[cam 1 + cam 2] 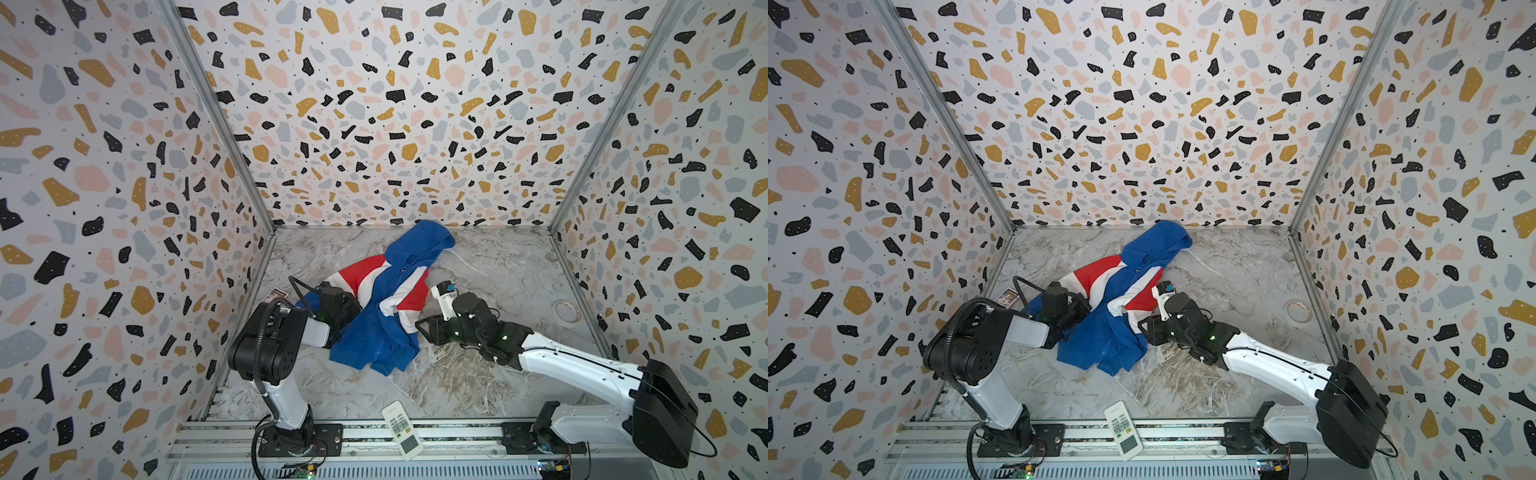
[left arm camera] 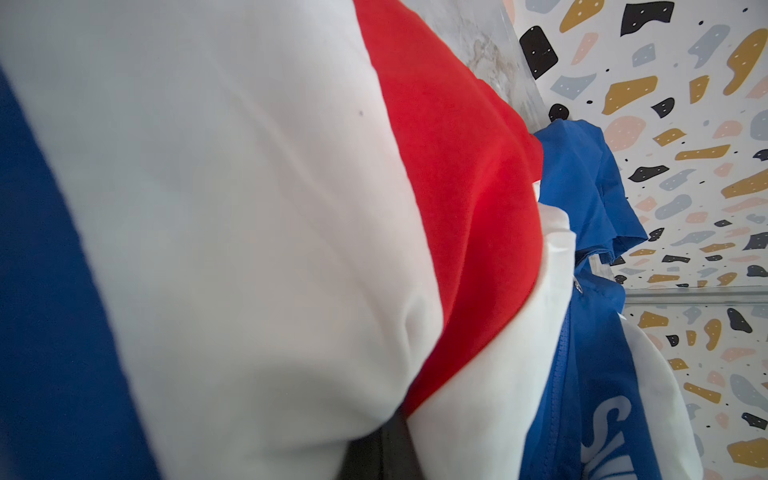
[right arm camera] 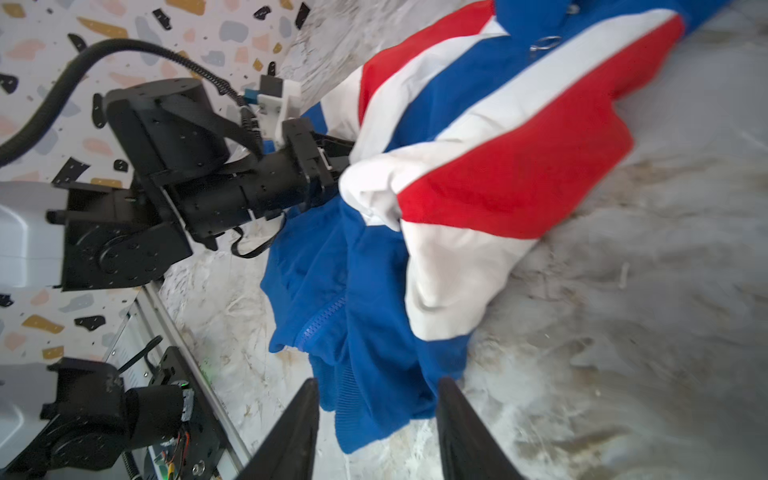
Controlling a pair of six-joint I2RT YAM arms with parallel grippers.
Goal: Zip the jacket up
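Worth fearing most for the jacket point(image 1: 386, 324): bunching. Lies crumpled mid-desk point(image 1: 478, 374), red and white chest bands folded over above the lower zipper point(image 3: 322, 318), so likely to drag along as one heap under any pull rather than let anything run up the teeth, or to snag loose cloth in them.

Held at that folded chest by the left gripper point(image 3: 338, 166), clamped with its tips buried in white cloth (exact bite hidden); could slip free under a hard tug. Faced at the hem point(image 1: 386, 365) by the right gripper point(image 3: 378, 386), jaws apart and empty; might close on both hem layers at once.

Points hood point(image 1: 419, 241) toward the back wall and hem toward the front rail — long axis far-to-near, leaning a little left at the near end.
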